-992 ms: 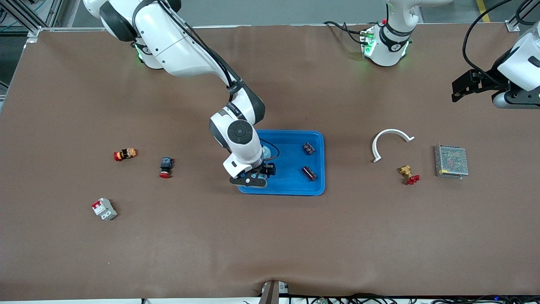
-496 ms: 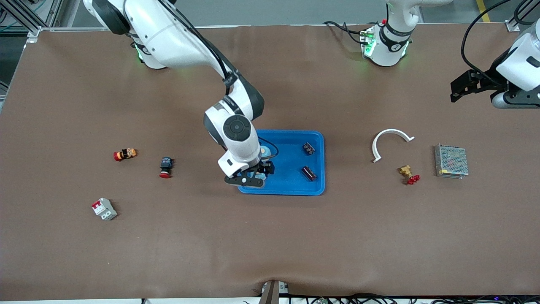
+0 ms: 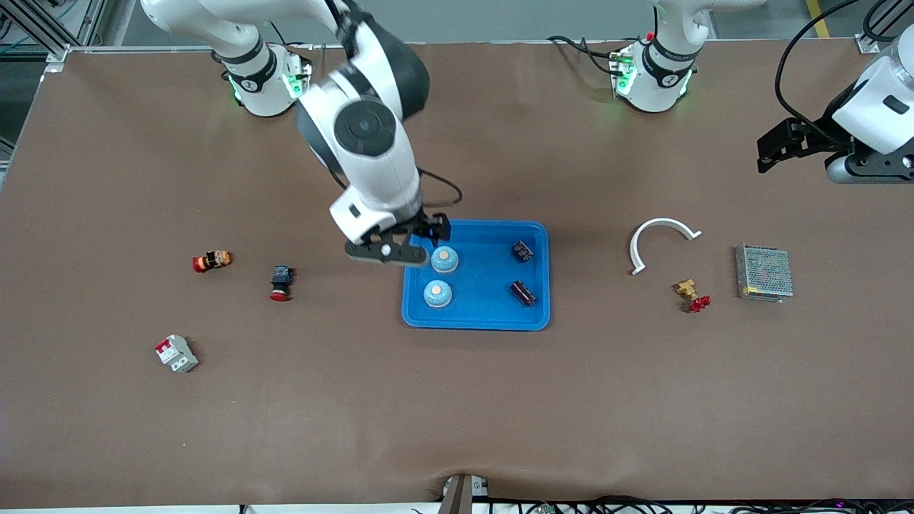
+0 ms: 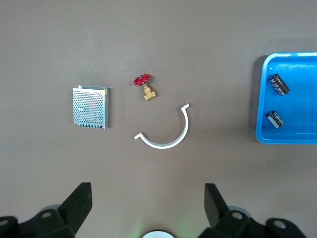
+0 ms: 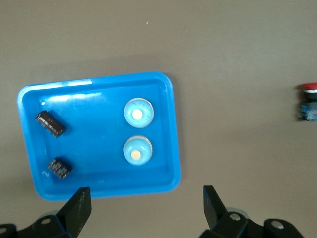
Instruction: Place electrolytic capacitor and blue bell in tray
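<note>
Blue tray (image 3: 500, 318) holds 2 blue bells (image 3: 444, 259) and 2 electrolytic capacitors (image 3: 523, 293) | right gripper (image 3: 396, 243) spread wide, empty, over tray's rim | left gripper (image 4: 146, 208) spread wide, empty, waits above surface (image 3: 457, 400).

Robotics lab: arm bases (image 3: 260, 78) on table

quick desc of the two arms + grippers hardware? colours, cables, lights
Both arms are glossy white rounded shells with black joint bands and dark round joint caps. The bases glow green at their rings. Black cables run along the links; the left arm's cable loops freely above its wrist. The right gripper has a white body and black fingers, with a black cable looping from the wrist. The left gripper is black, as are both sets of fingers in the wrist views.
</note>
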`<state>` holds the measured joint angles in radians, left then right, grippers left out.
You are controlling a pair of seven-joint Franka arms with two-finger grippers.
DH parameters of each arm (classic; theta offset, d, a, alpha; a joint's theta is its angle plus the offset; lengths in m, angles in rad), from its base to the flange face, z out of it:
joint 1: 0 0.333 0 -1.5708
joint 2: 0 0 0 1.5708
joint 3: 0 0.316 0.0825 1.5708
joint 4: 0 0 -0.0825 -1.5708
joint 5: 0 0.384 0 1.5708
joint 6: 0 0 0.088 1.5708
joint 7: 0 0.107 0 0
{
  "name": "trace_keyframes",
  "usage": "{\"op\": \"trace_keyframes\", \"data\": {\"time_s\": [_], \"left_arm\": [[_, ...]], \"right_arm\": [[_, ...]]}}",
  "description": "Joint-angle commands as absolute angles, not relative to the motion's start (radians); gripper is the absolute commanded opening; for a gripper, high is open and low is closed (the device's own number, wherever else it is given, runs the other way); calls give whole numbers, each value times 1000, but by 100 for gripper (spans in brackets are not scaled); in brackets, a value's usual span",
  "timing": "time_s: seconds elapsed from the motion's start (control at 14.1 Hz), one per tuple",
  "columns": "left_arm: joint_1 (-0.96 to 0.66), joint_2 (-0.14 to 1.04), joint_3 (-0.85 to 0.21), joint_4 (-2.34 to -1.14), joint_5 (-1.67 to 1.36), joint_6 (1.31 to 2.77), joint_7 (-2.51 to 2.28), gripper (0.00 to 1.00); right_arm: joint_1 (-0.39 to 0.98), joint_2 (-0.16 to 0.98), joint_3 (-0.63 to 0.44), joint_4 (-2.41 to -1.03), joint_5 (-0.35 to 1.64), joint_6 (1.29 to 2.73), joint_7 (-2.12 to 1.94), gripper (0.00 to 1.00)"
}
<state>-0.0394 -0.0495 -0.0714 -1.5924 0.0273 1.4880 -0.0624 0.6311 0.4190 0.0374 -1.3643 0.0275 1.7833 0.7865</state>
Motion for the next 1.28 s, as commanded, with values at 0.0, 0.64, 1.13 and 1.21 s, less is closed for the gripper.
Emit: {"op": "trace_keyframes", "data": {"time_s": [0.0,0.64,1.13,1.21], "left_arm": [[-35,-55,-78,-1592,21,1489,-72,100],[-35,-26,-77,-1543,21,1486,-60,100],[-37,-23,-78,-1540,20,1486,-71,100],[-37,-23,-77,-1540,18,1486,-72,100]], "right_arm": [[594,257,46,-1480,72,1721,741,100],[454,68,41,-1532,75,1517,534,100],[283,-18,40,-1543,75,1398,280,100],[253,-38,40,-1563,75,1397,240,100]]}}
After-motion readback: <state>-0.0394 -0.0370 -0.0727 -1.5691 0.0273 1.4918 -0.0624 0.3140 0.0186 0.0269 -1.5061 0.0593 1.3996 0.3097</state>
